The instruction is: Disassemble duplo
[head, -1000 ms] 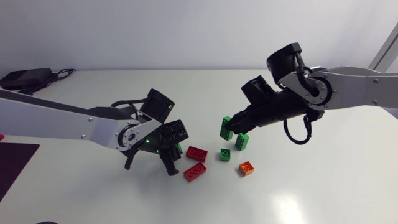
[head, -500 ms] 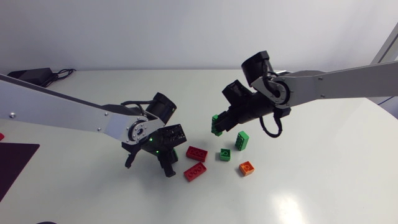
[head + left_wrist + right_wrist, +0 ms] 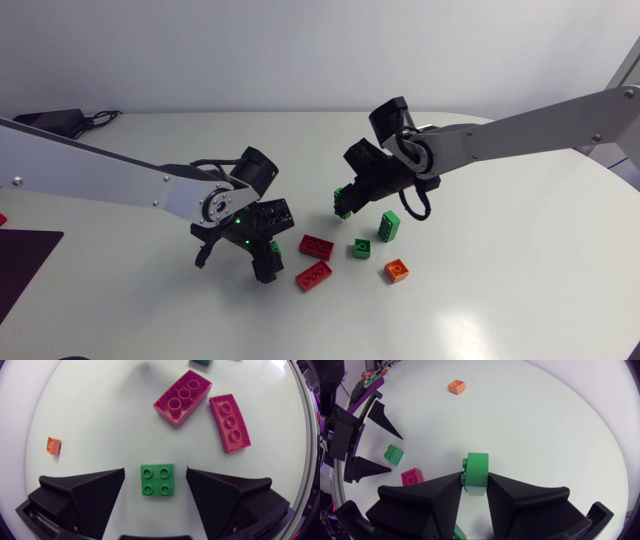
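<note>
step: setting down the parted pieces, mid-task | right gripper [image 3: 474,476] clamped on green duplo piece [image 3: 478,462], off the table [image 3: 500,300] (can't tell if it's two joined) | left gripper [image 3: 156,471] spread, loose green brick [image 3: 157,480] on table between fingers [image 3: 85,491], untouched | next: you'd likely set the held piece down on the table

Bright, even light falls from overhead on the white table [image 3: 520,300]; a pale sheen lies toward the head view's lower right; the red brick [image 3: 316,247] throws only a short, soft shadow. In the wrist views the table's rim bows strongly; the green brick [image 3: 477,472] is evenly lit; the left gripper [image 3: 156,471] reads flat and dark.
</note>
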Available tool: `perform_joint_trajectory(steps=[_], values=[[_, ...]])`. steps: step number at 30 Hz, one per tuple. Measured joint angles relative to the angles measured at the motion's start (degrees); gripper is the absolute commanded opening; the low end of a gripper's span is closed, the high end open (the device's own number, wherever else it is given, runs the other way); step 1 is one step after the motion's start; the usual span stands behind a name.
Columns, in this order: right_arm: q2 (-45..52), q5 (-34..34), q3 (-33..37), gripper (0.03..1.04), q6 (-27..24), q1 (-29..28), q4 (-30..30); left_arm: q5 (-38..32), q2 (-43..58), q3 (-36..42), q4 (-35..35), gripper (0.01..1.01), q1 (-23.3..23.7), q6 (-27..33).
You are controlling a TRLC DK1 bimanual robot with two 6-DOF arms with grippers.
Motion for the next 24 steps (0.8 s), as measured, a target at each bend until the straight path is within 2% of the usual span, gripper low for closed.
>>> perform_joint_trajectory(steps=[2,3,6,9,10,17,24], values=[[0.68,0.26,0.09,0.37,-0.20,0.02,0.09,0.24,-1.20,0.00,-0.15,0.979,0.07,-0.04],[0.98,0.50,0.09,0.41,-0.24,0.02,0.09,0.35,-1.84,0.00,-0.15,0.979,0.13,-0.04],[1.53,1.07,0.09,0.61,-0.42,0.07,0.24,0.90,-4.70,0.04,-0.11,0.979,0.66,-0.13],[1.77,1.29,0.20,0.96,-0.42,0.07,0.42,1.09,-6.84,0.04,-0.11,0.979,1.25,-0.59],[1.81,1.36,0.22,1.00,-0.42,0.09,0.44,1.09,-7.45,0.04,-0.11,0.979,1.42,-1.14],[-0.15,1.53,-1.36,1.00,-0.42,1.01,0.46,1.75,-15.41,-0.70,0.61,0.979,2.23,-4.44],[-16.11,1.44,-8.83,1.00,-0.35,0.66,-1.70,3.13,-25.29,-3.10,-0.87,0.979,3.63,-7.69]])
